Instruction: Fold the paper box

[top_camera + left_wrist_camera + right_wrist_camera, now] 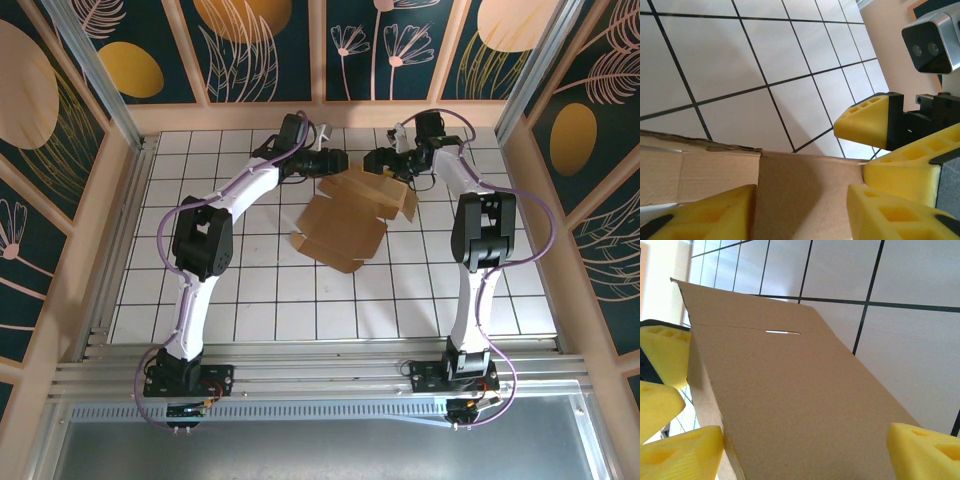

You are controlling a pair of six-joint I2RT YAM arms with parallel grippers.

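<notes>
The paper box (345, 220) is brown cardboard, partly folded, in the middle of the white tiled table, with its far flaps raised. Both grippers meet at its far edge: the left gripper (335, 160) comes from the left, the right gripper (385, 162) from the right. In the left wrist view the left gripper (801, 192) stands open, its yellow fingers (710, 215) on either side of a raised cardboard panel (805, 185). In the right wrist view the right gripper (805, 429) is wide open over a long slotted cardboard panel (790, 385).
The right gripper's yellow fingers (865, 120) and its wrist camera (932, 42) sit close beside the left gripper. The left gripper's fingers (662, 352) show at the panel's left edge. A wooden wall (330, 115) runs just behind both grippers. Bare tiles (250, 310) lie nearer the arm bases.
</notes>
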